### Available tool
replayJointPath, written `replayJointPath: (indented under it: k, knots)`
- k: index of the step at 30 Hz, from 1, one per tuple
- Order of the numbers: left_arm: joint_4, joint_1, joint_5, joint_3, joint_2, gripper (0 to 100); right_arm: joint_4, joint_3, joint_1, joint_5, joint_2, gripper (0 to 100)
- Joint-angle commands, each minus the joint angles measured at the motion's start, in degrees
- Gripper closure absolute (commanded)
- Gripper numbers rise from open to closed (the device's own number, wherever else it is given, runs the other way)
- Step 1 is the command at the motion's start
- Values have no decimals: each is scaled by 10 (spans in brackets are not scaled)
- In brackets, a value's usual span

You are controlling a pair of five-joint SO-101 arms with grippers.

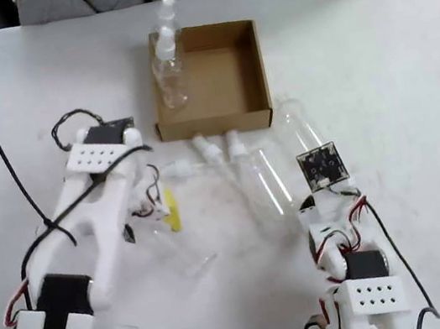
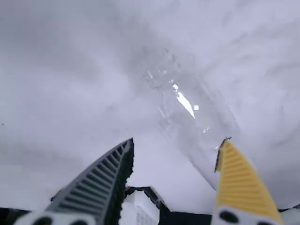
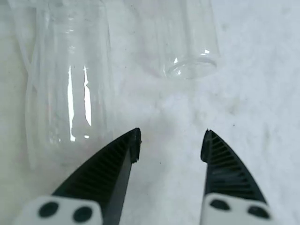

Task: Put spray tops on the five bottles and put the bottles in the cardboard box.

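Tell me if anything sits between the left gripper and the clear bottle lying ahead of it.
Nothing visible does. The left gripper is open, and the clear bottle lies on the table just ahead of it, with no other thing between them.

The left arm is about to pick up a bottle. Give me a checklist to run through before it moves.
1. Left gripper open: ok.
2. Clear bottle lies just ahead of it: ok.
3. Spray top on that bottle: cannot tell.
4. Right gripper open and empty: ok.
5. Cardboard box has free floor beside the standing bottles: ok.
6. All bottles boxed: not ok; loose bottles lie on the table.
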Motion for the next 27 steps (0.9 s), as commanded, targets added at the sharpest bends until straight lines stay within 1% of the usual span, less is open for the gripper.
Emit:
replayJointPath:
  k: [1,4,7,11,14,20,27]
  knots:
    - [-58,22,0,40,0,717,-12,-4,-3,8,-6,811]
    - [-112,49,40,86,15,717,-12,-4,-2,9,-6,811]
    - [-143,66,45,98,65,717,-12,-4,-1,9,-6,811]
    - [-142,50,45,57,126,718,-12,-4,-1,9,-6,811]
    - [-135,43,41,45,131,718,-12,-4,-1,9,-6,811]
    - [-127,43,40,47,64,795,-12,-4,-1,9,-6,811]
    - [-131,57,40,91,-69,801,-12,-4,-1,9,-6,811]
